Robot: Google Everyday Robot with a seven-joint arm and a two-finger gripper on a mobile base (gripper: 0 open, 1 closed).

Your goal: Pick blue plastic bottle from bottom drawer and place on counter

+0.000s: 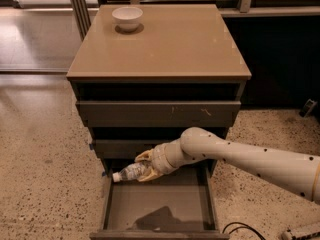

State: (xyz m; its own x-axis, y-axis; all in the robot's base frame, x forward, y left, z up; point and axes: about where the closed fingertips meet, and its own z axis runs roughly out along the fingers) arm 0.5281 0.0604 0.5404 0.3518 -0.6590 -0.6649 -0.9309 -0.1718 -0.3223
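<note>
The blue plastic bottle (128,173) lies sideways in the air, white cap pointing left, above the back left part of the bottom drawer (155,206). My gripper (144,166) is shut on its body, at the end of the white arm (235,156) reaching in from the right. The drawer is pulled out and its flat floor shows the arm's shadow. The tan counter (170,41) tops the cabinet above.
A white bowl (127,18) stands at the counter's back left corner. The two upper drawers (157,114) stick out a little above the bottle. Speckled floor surrounds the cabinet, and a black cable (240,229) lies at bottom right.
</note>
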